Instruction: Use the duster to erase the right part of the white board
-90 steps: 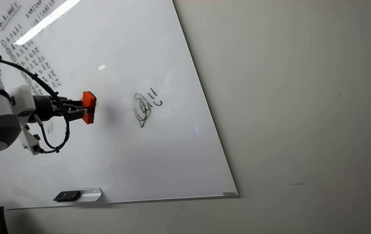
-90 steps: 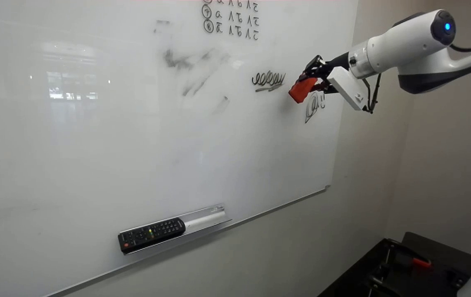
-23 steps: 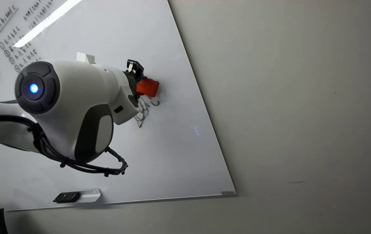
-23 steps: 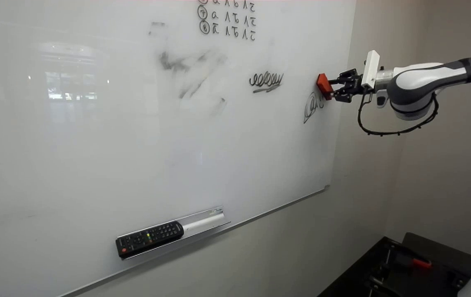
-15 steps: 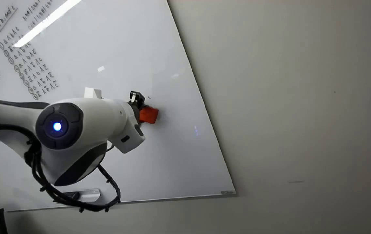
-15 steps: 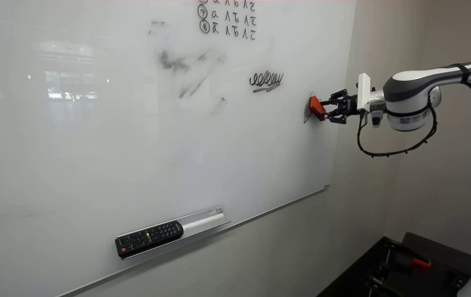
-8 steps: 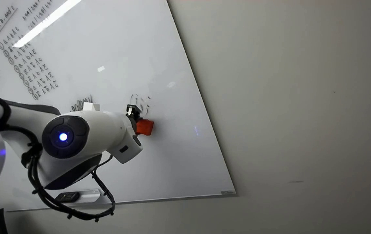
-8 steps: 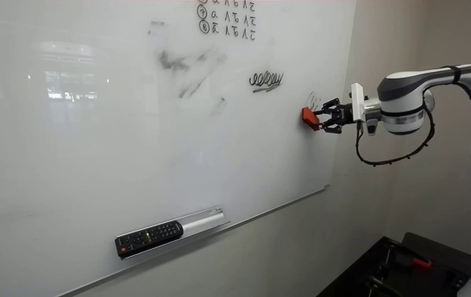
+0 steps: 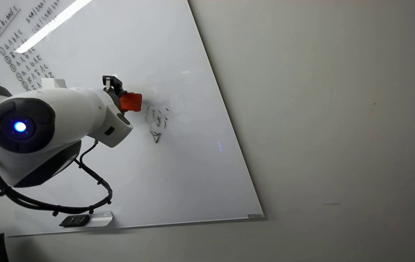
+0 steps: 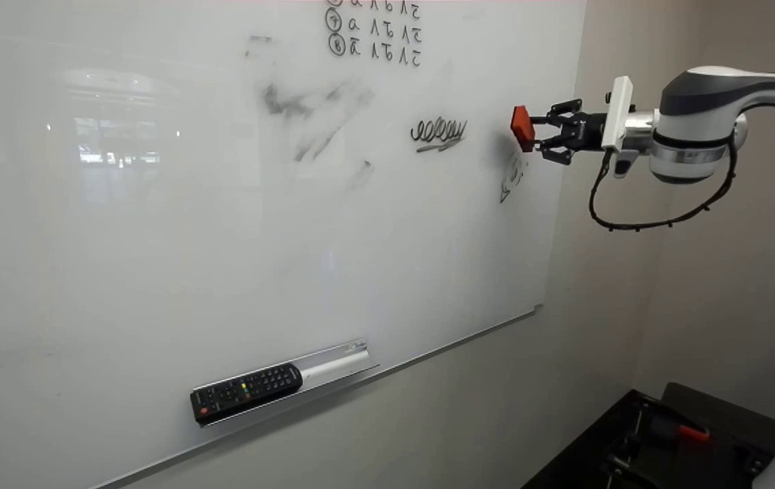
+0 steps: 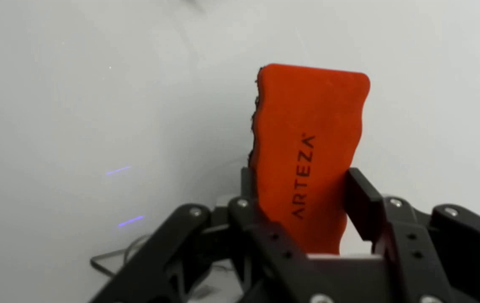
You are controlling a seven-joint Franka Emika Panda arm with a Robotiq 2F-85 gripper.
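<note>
The orange-red duster (image 11: 311,126) is clamped between both fingers of my gripper (image 11: 300,181) in the wrist view. In an exterior view, the gripper (image 10: 536,133) holds the duster (image 10: 522,129) facing the white board (image 10: 224,238), above a swirl doodle (image 10: 513,176). A soft shadow falls on the board beside the duster; I cannot tell whether they touch. From another angle, the duster (image 9: 131,102) is up and left of the doodle (image 9: 157,120), which is broken into faint strokes with a darker pointed tip. Black loops (image 10: 438,129) stand farther left on the board.
A tray (image 10: 336,367) on the board's lower edge holds a black remote (image 10: 248,392). Handwritten lines (image 10: 387,51) and grey smears (image 10: 285,102) mark the board. Plain wall (image 9: 320,127) lies beyond its right edge. A dark table (image 10: 727,407) stands at lower right.
The duster, held throughout, passed down over the doodle, whose lines thinned and broke up. During the last half second it moved up and left in an exterior view, exposing the doodle's lower tip.
</note>
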